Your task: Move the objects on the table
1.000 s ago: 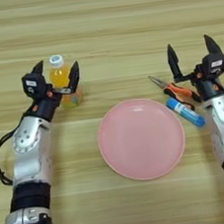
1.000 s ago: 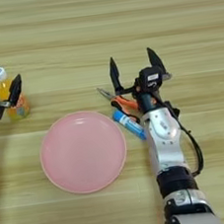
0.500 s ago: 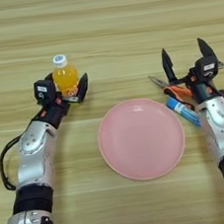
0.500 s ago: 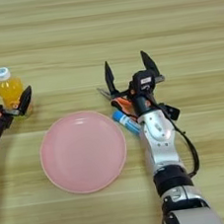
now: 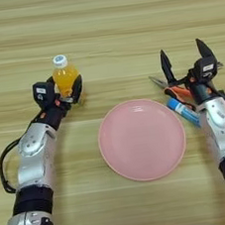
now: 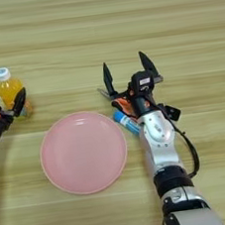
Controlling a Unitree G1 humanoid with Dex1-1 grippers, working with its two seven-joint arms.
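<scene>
Pink and bare, the plate [image 5: 141, 139] sits mid-table with nothing on it, so you have most of the work ahead. Your left gripper [image 5: 61, 89] has its fingers around the middle of the juice bottle [image 5: 65, 78], which stands upright left of the plate; whether it truly squeezes it, I cannot tell. Your right gripper [image 5: 183, 62] is spread wide above the pliers [image 5: 177, 90], with the blue-and-white tube [image 5: 183, 112] just beside them, both untouched at the plate's right edge. The wooden table [image 5: 104, 25] fills the view; no room beyond it shows
</scene>
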